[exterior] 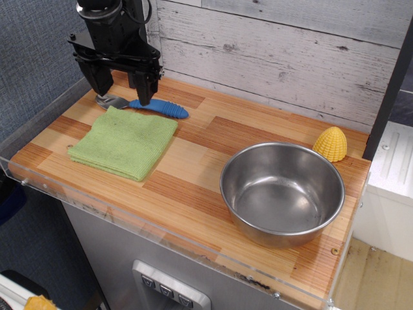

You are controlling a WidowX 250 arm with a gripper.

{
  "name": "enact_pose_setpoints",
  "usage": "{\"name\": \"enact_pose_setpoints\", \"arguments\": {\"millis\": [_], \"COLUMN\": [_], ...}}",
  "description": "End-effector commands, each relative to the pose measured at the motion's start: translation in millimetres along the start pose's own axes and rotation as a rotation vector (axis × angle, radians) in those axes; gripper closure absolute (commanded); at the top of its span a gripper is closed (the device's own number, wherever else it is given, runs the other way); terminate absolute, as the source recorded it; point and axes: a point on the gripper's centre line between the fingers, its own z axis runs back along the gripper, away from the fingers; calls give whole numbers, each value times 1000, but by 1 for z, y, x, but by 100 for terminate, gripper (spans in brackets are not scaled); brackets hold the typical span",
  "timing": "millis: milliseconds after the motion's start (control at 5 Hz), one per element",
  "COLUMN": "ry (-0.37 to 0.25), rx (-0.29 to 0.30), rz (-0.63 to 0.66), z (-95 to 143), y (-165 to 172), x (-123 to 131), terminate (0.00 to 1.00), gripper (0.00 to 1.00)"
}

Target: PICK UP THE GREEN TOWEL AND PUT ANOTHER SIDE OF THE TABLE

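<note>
The green towel (124, 143) lies flat and folded on the left part of the wooden table (193, 168), near the front edge. My black gripper (121, 88) hangs open and empty above the table's back left corner, behind the towel and clear of it. Its fingers (143, 88) point down over a blue-handled utensil.
A blue-handled metal utensil (150, 106) lies just behind the towel. A steel bowl (282, 191) stands on the right half. A yellow corn toy (330, 143) sits at the back right. A grey plank wall (277, 51) runs behind; a clear rim edges the front.
</note>
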Motion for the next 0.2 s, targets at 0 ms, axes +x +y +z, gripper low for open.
{"name": "enact_pose_setpoints", "arguments": {"millis": [0], "ry": [-36], "rx": [11], "rz": [-2], "z": [13], "y": [-4], "x": [0], "terminate": [100], "gripper": [0]}}
